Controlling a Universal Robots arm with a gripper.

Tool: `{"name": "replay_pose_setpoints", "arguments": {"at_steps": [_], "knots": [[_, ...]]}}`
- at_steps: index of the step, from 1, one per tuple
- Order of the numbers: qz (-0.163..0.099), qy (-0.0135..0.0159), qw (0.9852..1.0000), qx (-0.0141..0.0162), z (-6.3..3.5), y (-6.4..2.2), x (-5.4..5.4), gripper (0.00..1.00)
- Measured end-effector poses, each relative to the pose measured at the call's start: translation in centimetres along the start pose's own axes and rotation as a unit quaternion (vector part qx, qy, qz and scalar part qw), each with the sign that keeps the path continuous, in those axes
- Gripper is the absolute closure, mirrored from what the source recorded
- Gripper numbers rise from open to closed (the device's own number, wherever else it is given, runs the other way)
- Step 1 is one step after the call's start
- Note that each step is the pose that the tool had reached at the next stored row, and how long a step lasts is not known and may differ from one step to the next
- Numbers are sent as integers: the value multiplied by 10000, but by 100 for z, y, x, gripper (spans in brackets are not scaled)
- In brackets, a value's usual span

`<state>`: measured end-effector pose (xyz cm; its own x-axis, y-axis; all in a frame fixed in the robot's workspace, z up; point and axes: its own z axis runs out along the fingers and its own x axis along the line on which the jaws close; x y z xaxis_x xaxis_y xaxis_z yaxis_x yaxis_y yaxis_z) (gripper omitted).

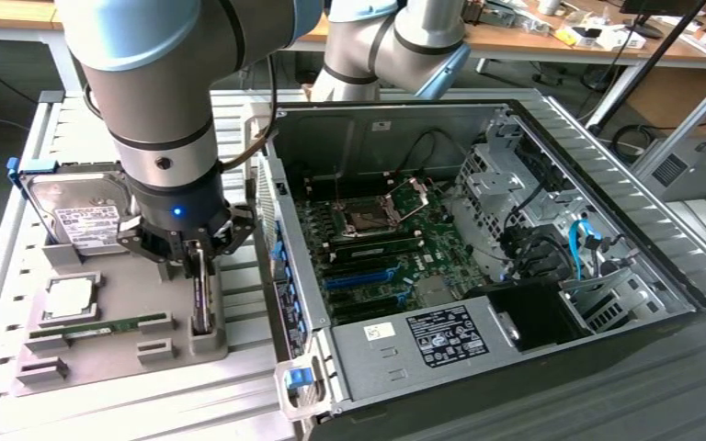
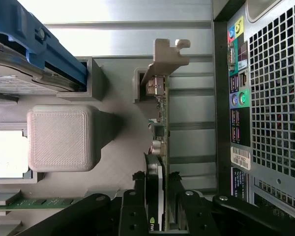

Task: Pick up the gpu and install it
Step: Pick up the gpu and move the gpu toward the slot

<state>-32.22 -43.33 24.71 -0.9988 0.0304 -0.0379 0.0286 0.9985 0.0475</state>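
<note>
Exterior view looks down from high; wrist view looks down from near; both show the gpu point(image 1: 202, 299) and gray tray point(image 1: 120, 354)

Diffuse, even room light over the computer case point(image 1: 390, 138); its interior sits in shade. Wrist view: table slats point(image 2: 118, 14) beside the case glare near-white, and the grey block point(image 2: 59, 137) throws 1 soft shadow toward the case.

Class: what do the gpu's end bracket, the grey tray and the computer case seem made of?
The gpu's end bracket: probably bare metal, pale, thin with bent tabs. The grey tray: matte plastic, likely printed, fine ridged texture. The computer case: sheet metal, punched with a grid of holes.
</note>
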Motion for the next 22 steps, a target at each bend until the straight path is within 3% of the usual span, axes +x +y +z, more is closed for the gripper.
{"name": "replay_pose_setpoints", "arguments": {"at_steps": [1,11,15,22], "knots": [[0,0,10000,0,0,0,0,72],[0,0,10000,0,0,0,0,73],[-1,-2,10000,29,-2,0,0,73],[-1,-1,10000,31,-120,6,-4,73]]}}
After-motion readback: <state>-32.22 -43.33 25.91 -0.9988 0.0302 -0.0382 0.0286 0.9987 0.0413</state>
